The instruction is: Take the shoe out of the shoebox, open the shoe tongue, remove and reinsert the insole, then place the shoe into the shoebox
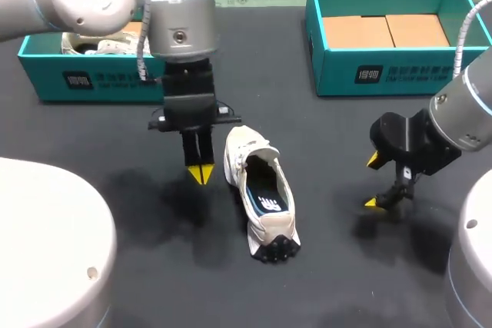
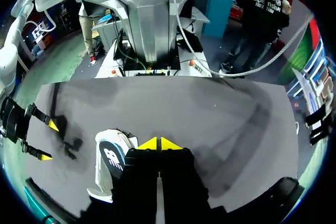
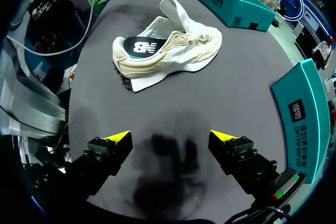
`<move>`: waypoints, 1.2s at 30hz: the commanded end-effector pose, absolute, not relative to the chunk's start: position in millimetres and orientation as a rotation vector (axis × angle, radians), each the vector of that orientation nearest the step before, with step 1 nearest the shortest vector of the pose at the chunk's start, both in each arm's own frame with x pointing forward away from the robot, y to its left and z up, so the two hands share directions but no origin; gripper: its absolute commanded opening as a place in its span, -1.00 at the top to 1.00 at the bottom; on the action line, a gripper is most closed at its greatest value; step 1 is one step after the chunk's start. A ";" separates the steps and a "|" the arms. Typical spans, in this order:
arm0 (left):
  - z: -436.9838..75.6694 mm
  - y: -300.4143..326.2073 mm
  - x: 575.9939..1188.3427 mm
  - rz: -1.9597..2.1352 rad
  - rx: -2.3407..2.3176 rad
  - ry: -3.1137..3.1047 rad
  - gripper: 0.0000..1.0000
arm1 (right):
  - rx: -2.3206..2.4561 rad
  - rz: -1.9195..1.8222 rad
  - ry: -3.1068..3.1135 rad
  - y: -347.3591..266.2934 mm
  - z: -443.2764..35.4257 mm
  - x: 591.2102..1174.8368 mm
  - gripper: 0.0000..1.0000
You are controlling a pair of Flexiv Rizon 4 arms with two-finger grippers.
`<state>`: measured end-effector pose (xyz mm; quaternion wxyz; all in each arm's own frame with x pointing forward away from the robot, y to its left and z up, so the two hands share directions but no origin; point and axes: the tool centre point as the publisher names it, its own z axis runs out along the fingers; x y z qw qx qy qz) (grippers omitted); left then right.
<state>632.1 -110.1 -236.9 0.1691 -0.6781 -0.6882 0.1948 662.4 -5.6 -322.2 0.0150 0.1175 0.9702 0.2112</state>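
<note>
- Left shoebox: teal, at the table's far left, with a second pale shoe inside it.
- Left gripper: your fingers were pressed together on nothing, tips pointing down, just beside the toe end of the shoe.
- Shoe: out of its box and on the table between your two grippers. Its long axis ran from the far toe to the near heel. The tongue stood raised and the dark insole lay seated inside. Your left arm was the nearer.
- Right gripper: fingers spread and empty, well apart from the shoe, which lay broadside ahead of it.
- Right shoebox: teal, far right, holding cardboard.
- Table: flat, dark and matte. The shoe sat well apart from both boxes, so a reach for the insole probably had room.
</note>
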 end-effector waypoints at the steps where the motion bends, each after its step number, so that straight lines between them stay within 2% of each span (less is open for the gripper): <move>1: -236.4 -119.1 620.2 0.250 -1.943 -1.816 1.00 | 0.365 0.691 2.984 -19.7 -315.2 643.7 -1.00; 6: -236.4 -119.1 620.2 0.250 -1.943 -1.816 1.00 | 0.365 0.691 2.984 -19.7 -315.2 643.7 -1.00; 14: -276.5 -155.2 629.7 0.330 -2.057 -1.934 1.00 | 0.365 0.691 2.984 -19.7 -315.2 643.7 -1.00; 24: -276.5 -155.2 629.7 0.330 -2.057 -1.934 1.00 | 0.365 0.691 2.984 -19.7 -315.2 643.7 -1.00; 36: -325.2 -189.0 633.8 0.315 -2.105 -2.030 1.00 | 0.365 0.691 2.984 -19.7 -315.2 643.7 -1.00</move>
